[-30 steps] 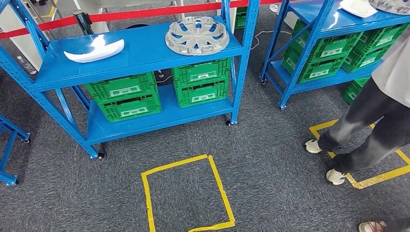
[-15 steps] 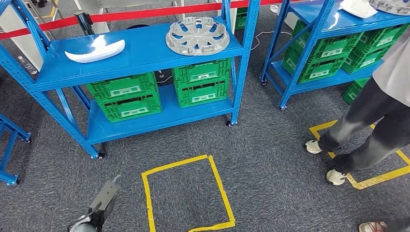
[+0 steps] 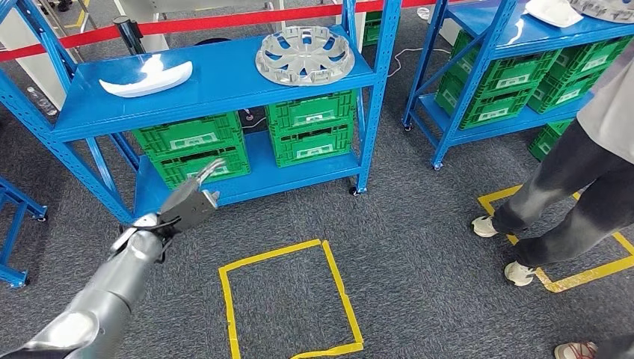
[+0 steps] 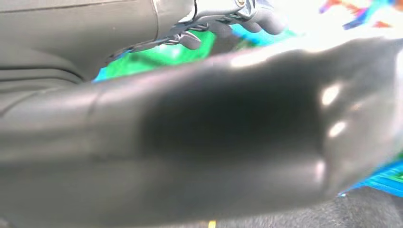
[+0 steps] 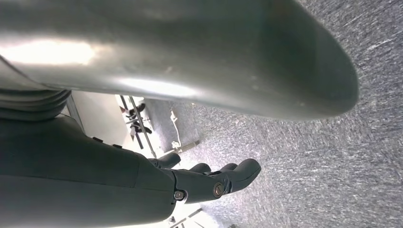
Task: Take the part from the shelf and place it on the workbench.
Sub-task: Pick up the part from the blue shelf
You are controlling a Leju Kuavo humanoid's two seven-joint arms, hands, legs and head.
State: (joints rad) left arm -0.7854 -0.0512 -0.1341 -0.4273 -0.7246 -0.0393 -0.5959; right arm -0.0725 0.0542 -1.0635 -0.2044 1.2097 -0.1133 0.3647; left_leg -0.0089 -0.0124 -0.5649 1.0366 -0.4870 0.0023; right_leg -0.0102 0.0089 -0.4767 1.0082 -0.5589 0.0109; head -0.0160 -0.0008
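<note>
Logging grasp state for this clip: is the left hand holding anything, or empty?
Empty. The left hand hangs in front of the lower shelf with fingers extended and nothing between them.

The robot's left arm (image 3: pixel 112 288) is smooth silver metal, ending in a grey left hand (image 3: pixel 191 202) with lighter fingers (image 4: pixel 266 21). Small round screws dot the right hand (image 5: pixel 209 183).

This looks like a workshop or storeroom; blue metal shelves (image 3: pixel 224 82) hold green crates (image 3: pixel 310 127) and car parts. Yellow tape squares (image 3: pixel 288 299) mark the grey carpet (image 3: pixel 426 247).
</note>
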